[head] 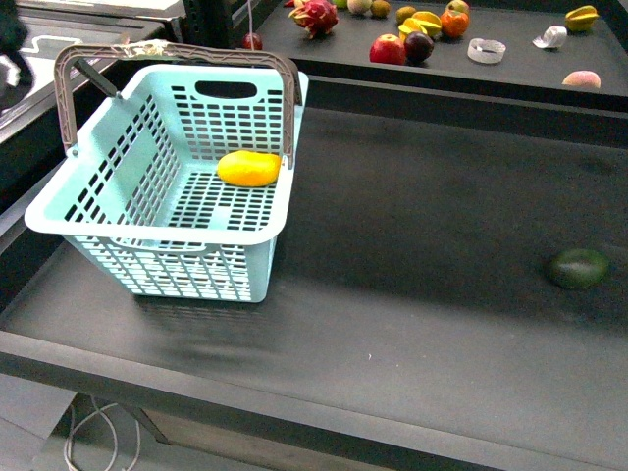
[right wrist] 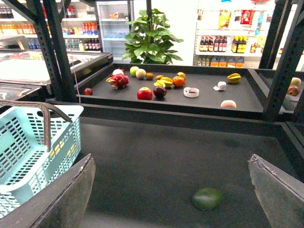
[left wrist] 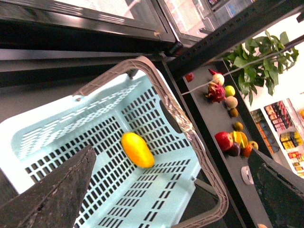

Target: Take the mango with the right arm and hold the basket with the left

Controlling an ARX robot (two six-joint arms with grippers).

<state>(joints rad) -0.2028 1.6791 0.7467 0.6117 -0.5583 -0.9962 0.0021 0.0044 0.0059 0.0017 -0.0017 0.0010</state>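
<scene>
One mango (head: 248,168) inside one basket (head: 147,231), one green fruit (head: 578,268) well apart

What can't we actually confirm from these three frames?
- Both arms: almost absent from the front view, so their poses are unknown.
- Left pincer over the basket: fingers cut off by the wrist view's edge.
- Mango underside: faces the basket floor.
- Right pincer: finger bases cut off.
- Back-shelf fruit: some too small to identify reliably.
</scene>
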